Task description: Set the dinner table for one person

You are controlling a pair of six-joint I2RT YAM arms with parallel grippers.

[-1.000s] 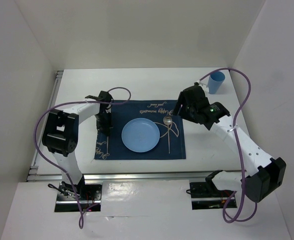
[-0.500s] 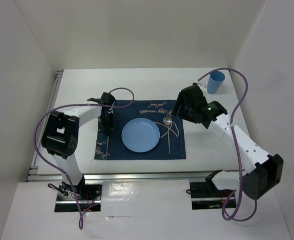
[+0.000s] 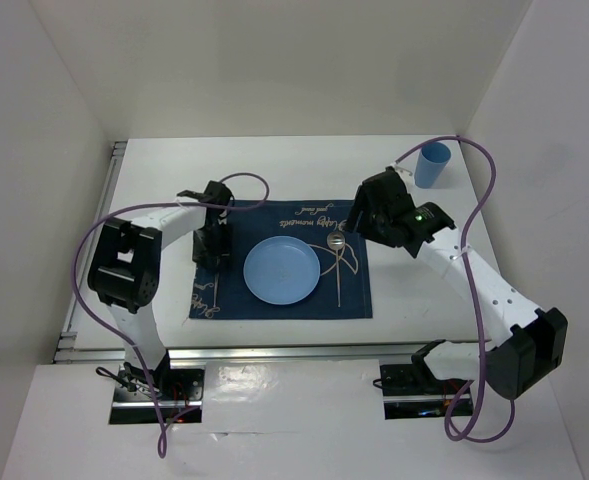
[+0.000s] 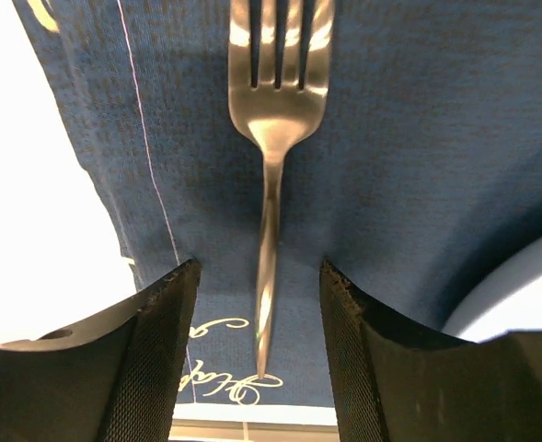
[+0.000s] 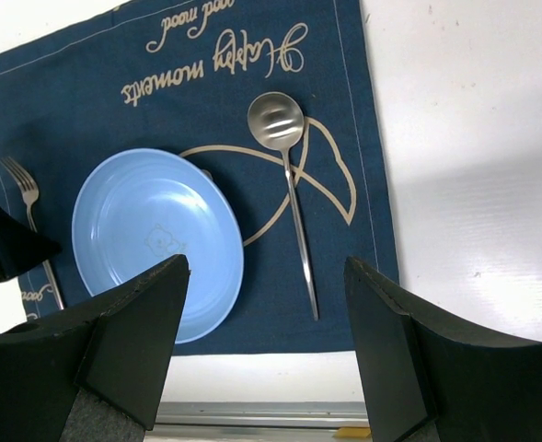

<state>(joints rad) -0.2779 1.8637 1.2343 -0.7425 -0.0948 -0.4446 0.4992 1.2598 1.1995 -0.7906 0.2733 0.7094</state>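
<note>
On the white dinner table (image 3: 304,165) lies a navy placemat (image 3: 274,222) with a blue plate (image 3: 282,271) in its middle. A spoon (image 3: 336,243) rests right of the plate. Left of the plate, my left gripper (image 3: 212,246) hangs low over the mat. In the left wrist view a fork (image 4: 275,120) lies flat on the placemat (image 4: 418,138), its handle between the jaws of the open left gripper (image 4: 259,276), touching neither finger. My right gripper (image 5: 266,267) is open and empty above the spoon (image 5: 294,212) and the plate (image 5: 155,239).
A blue cup (image 3: 435,164) stands at the table's far right corner. Metal rails run along the near edge (image 3: 274,352) and the left edge (image 3: 114,180). White walls enclose the table on three sides. Purple cables loop off both arms.
My left gripper has opened and let go of the fork, which now lies on the placemat left of the plate. The right arm has shifted only slightly.
</note>
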